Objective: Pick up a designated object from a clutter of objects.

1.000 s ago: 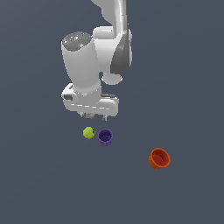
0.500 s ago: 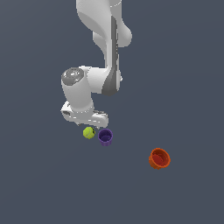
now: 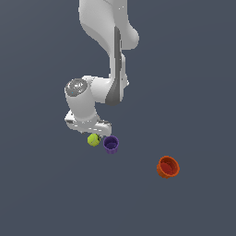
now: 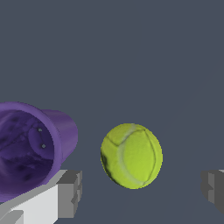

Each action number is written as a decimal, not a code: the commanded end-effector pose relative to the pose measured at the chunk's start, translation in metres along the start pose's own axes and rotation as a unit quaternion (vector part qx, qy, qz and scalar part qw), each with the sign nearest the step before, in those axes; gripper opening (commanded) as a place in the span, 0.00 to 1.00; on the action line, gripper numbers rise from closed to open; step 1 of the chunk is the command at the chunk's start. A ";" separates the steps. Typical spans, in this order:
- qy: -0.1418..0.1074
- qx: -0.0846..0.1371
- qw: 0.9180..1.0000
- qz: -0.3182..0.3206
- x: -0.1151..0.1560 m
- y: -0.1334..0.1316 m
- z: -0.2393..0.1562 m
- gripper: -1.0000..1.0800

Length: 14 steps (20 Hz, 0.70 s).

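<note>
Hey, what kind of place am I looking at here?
Likely a simulated tabletop test scene, not a real room: a featureless grey floor, a white robot arm, and only small props, a yellow-green ball, a purple cup and an orange-red cup.

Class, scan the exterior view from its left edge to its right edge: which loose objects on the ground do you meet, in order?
yellow-green ball → purple cup → orange-red cup
</note>
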<state>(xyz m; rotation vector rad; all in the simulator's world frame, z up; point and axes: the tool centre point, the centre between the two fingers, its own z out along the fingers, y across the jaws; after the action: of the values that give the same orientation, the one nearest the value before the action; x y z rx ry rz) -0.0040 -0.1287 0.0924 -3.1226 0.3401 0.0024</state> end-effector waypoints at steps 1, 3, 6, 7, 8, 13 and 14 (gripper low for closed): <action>0.000 0.000 1.000 0.000 0.000 0.000 0.001 0.96; 0.000 0.000 1.000 0.000 0.000 0.000 0.005 0.96; 0.000 0.000 1.000 0.000 0.000 0.000 0.016 0.96; 0.000 0.000 1.000 0.000 -0.001 0.000 0.021 0.96; 0.000 0.000 1.000 0.000 -0.001 0.000 0.027 0.96; 0.001 0.000 1.000 0.000 -0.001 0.001 0.047 0.96; 0.001 0.000 1.000 0.000 0.000 0.001 0.049 0.96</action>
<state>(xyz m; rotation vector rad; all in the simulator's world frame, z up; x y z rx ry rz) -0.0016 -0.1326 0.0536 -3.1244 0.3471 -0.0177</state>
